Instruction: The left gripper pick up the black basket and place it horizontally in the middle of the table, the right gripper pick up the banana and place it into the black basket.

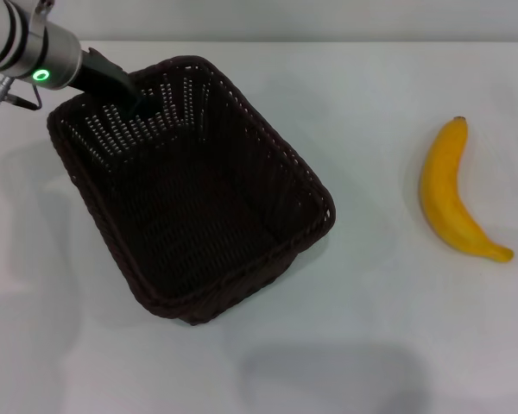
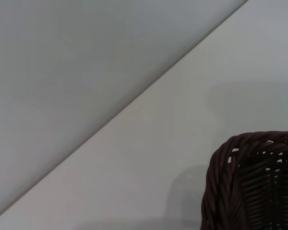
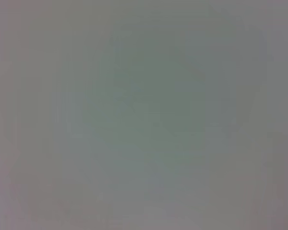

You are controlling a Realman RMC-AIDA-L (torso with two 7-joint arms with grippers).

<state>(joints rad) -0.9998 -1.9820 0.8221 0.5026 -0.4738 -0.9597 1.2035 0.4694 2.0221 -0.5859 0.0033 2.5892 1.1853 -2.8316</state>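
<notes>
Left pincer [image 1: 136, 97], grip state unclear, at far rim of black basket [image 1: 190, 185], long axis diagonal.

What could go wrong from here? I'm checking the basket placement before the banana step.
The left gripper sits at the far rim of the black basket, near one corner; an off-centre hold could let the basket swing or slip. The basket lies skewed on the table, so it may end up angled instead of horizontal. The banana lies apart to the right; a wide swing might nudge it.
</notes>
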